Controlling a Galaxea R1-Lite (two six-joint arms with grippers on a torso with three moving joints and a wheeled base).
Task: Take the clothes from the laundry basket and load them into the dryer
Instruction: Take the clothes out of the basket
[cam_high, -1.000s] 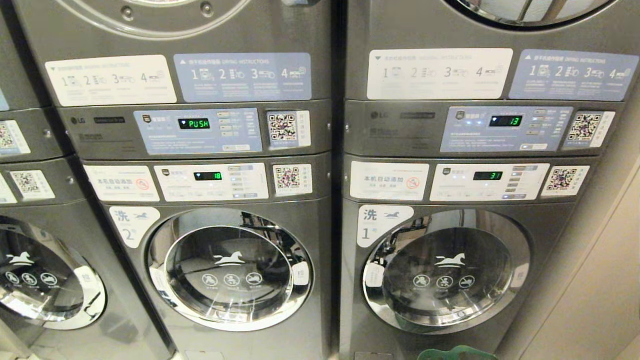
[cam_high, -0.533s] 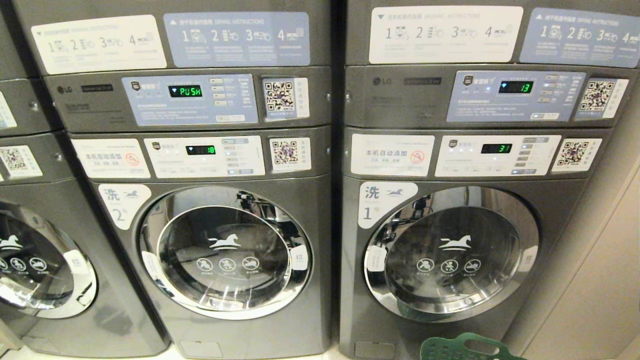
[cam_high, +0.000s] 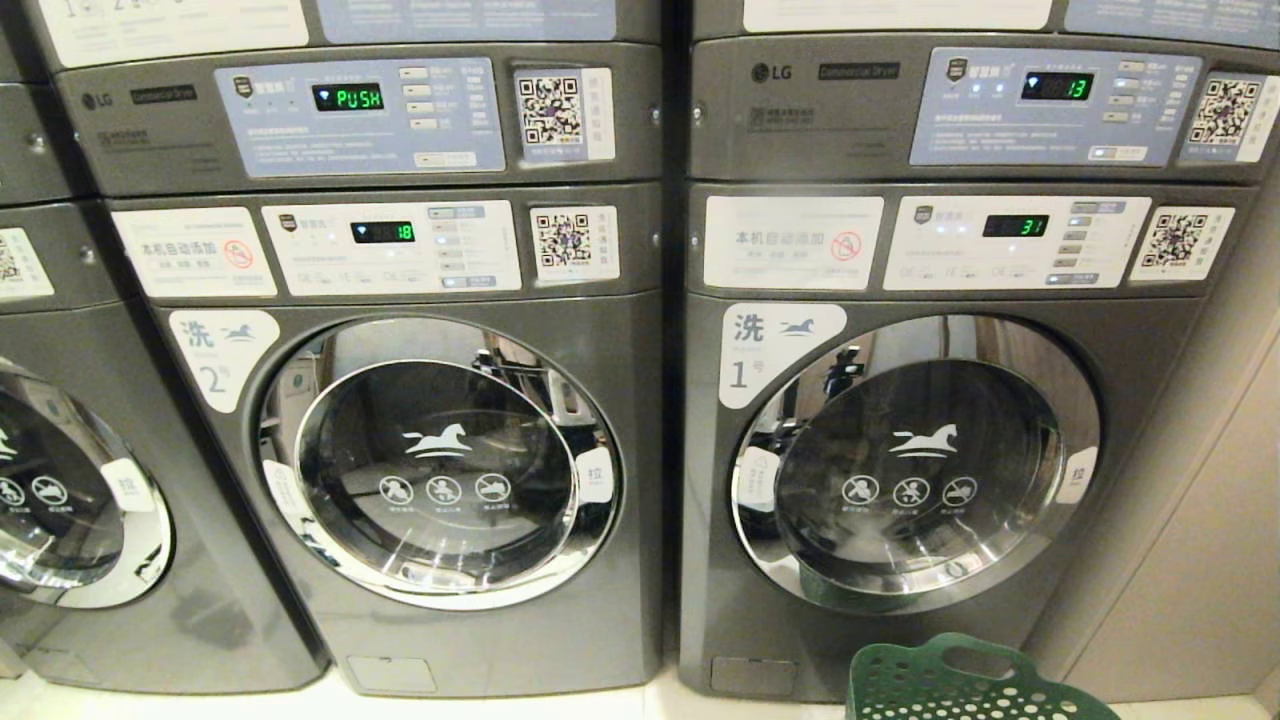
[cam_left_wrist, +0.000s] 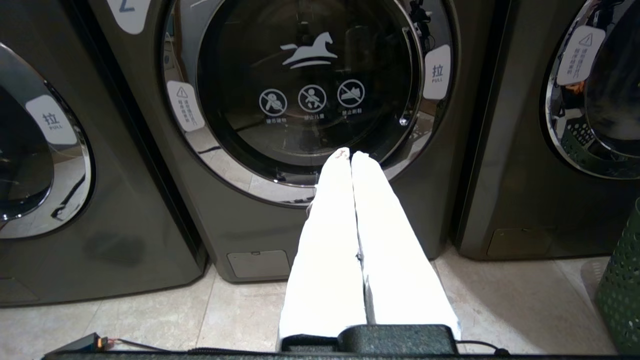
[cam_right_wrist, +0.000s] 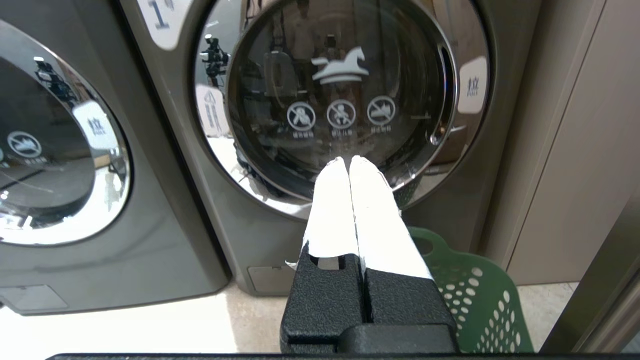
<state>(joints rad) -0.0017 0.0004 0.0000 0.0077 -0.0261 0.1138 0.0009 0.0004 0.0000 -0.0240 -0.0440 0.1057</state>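
Pointing at the washer marked 2 (cam_left_wrist: 300, 100), the left gripper (cam_left_wrist: 350, 154) is pressed shut and empty; the right gripper (cam_right_wrist: 348, 160), likewise closed on nothing, faces washer 1 (cam_right_wrist: 340, 100). The dryer (cam_high: 350, 110), labelled LG, reads PUSH above washer 2, while the green laundry basket (cam_high: 950, 685) sits on the floor before washer 1.

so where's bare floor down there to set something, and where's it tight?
Bare tile runs in front of washer 2, between its base and the left end effector, and on toward the leftmost machine. It's crowded on the right: the green laundry basket fills the floor before washer 1, beside the beige wall panel; the right end effector hangs above it.
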